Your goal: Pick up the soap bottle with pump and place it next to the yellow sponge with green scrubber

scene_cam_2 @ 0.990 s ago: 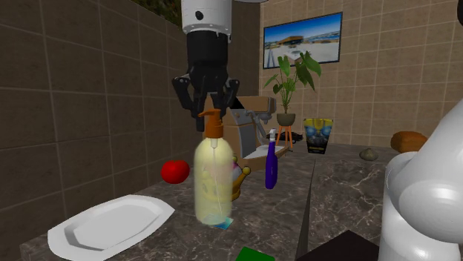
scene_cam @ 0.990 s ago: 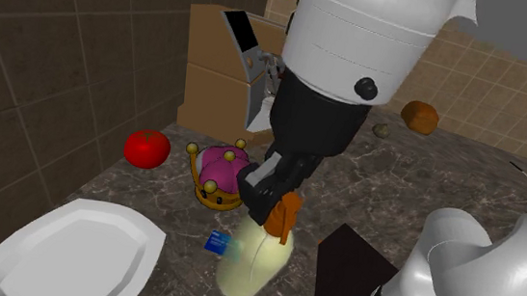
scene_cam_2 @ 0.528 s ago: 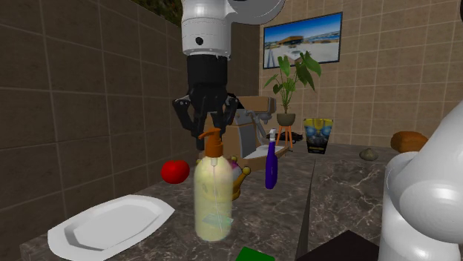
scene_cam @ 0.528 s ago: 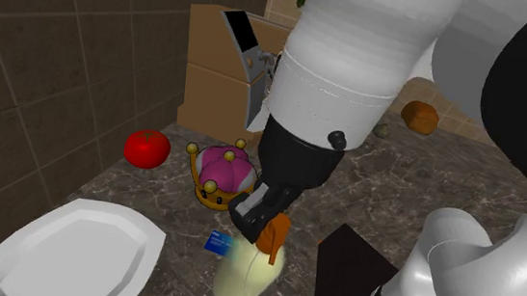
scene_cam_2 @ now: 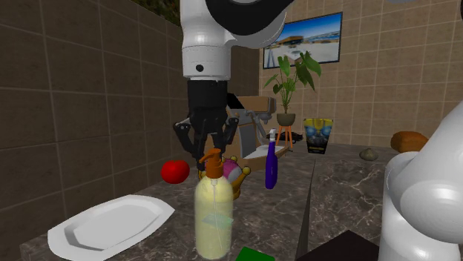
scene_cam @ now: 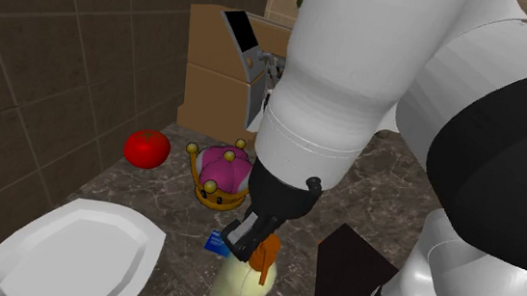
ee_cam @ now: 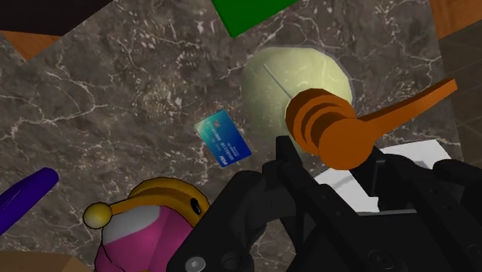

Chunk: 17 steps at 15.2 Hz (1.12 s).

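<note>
- Where its black fingers converge, the gripper (scene_cam_2: 208, 148) pinches the orange pump head of the soap bottle (scene_cam_2: 213, 215), one finger on each side, just left of centre in the second exterior view.
- Under it the pale yellow bottle stands upright, its base at the lower edge of that frame; whether it touches the counter (ee_cam: 93, 116) I cannot tell.
- Seen from the wrist, the pump spout juts sideways past the fingers, over the bottle's round body.
- Just right of the bottle's base, at the bottom edge of the second exterior view, lies the green sponge (scene_cam_2: 254, 255), close beside the bottle but apart from it.
- On the dark marbled counter a small blue card (ee_cam: 225, 139) lies flat between the bottle and a gold and pink crown (scene_cam: 221, 175).
- Left of the crown in the shoulder view sits a red tomato (scene_cam: 147, 148), near the tiled wall.
- At the lower left of both exterior views rests a white plate (scene_cam: 70, 253).
- Right of centre in the second exterior view a purple spray bottle (scene_cam_2: 271, 163) stands upright, with a potted plant (scene_cam_2: 291, 81) behind it.
</note>
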Tool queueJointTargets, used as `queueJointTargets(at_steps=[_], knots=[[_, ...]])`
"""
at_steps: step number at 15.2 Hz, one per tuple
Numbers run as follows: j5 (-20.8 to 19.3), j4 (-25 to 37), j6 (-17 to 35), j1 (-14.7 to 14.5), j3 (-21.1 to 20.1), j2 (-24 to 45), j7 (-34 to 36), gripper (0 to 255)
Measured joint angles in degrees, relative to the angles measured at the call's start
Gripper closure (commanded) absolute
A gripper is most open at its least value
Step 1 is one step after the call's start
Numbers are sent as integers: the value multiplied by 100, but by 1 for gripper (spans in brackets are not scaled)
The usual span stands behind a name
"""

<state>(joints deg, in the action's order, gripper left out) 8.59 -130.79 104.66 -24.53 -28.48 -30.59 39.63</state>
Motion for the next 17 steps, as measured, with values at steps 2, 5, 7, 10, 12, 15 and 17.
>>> queueJointTargets(at_steps=[2, 5, 7, 10, 12, 15, 17], knots=[[6, -37, 30, -5, -3, -10, 0, 255], [8, -49, 39, -6, -3, -14, -1, 255], [8, -50, 40, -7, -3, -15, -1, 0], [8, -49, 40, -7, -3, -15, -1, 0], [8, -49, 41, -7, -3, -15, -1, 0], [-6, 172, -176, -1, 13, -16, 16, 0], [-43, 526, -511, 21, 62, 0, 7, 0]])
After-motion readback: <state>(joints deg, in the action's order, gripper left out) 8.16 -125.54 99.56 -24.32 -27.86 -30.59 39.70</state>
